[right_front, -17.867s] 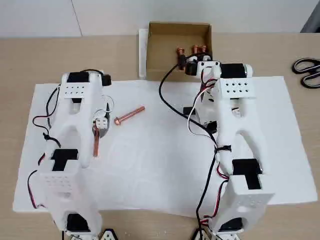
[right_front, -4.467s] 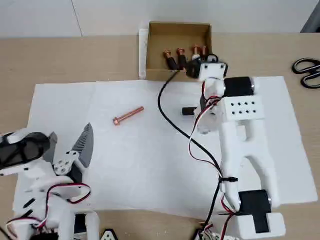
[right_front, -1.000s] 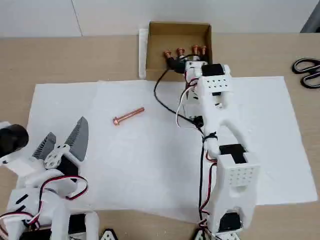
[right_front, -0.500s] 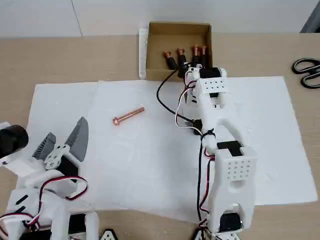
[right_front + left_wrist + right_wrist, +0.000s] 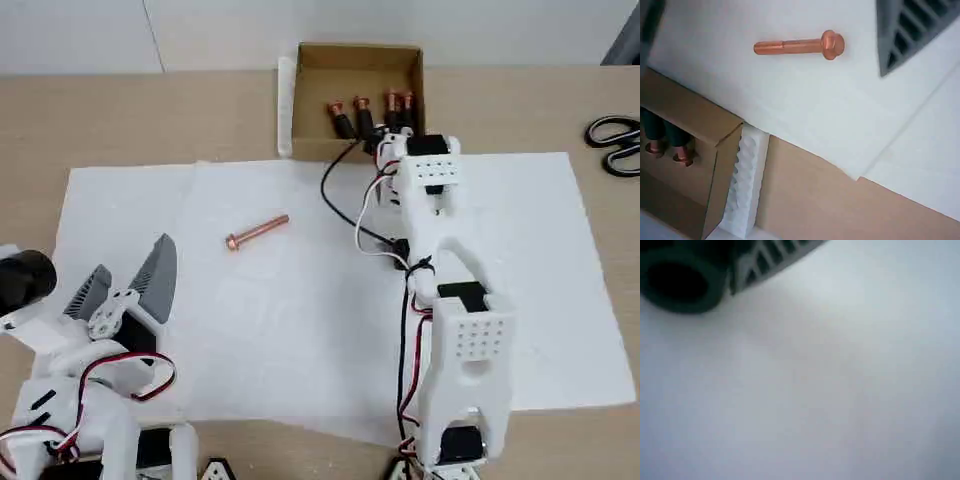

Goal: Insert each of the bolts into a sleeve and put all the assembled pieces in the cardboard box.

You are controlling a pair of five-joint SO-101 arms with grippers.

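four sleeved bolts sit in the box, one bare bolt still to join on the paper; left gripper wide open and empty, right gripper holding a sleeve.

Loose copper bolt lies flat on paper. 4 bolt+sleeve pcs in cardboard box. Black sleeve in right gripper.

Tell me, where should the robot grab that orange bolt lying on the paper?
Probably take the bolt by the middle of its shaft, coming straight down and closing across it. It lies flat on the white paper with nothing beside it, and the shaft is thinner than the flanged head.
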